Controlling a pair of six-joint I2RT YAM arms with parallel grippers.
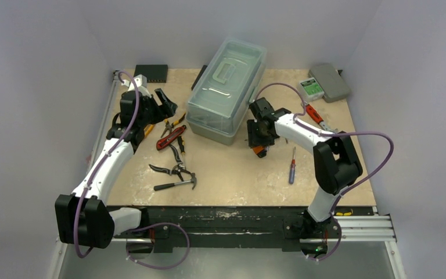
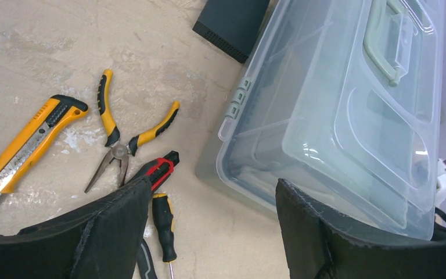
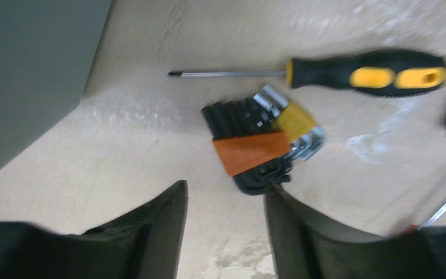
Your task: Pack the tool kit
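The sage-green toolbox with its translucent lid shut stands at the table's back centre; it fills the right of the left wrist view. My left gripper is open and empty above the tools left of the box. Below it lie yellow pliers, a red knife, a black-yellow screwdriver and a yellow utility knife. My right gripper is open and empty beside the box's front right corner, just short of an orange hex key set and another screwdriver.
A hammer and cutters lie front left. A blue-red screwdriver and a red tool lie to the right. A grey case, a small green box and a black box sit at the back.
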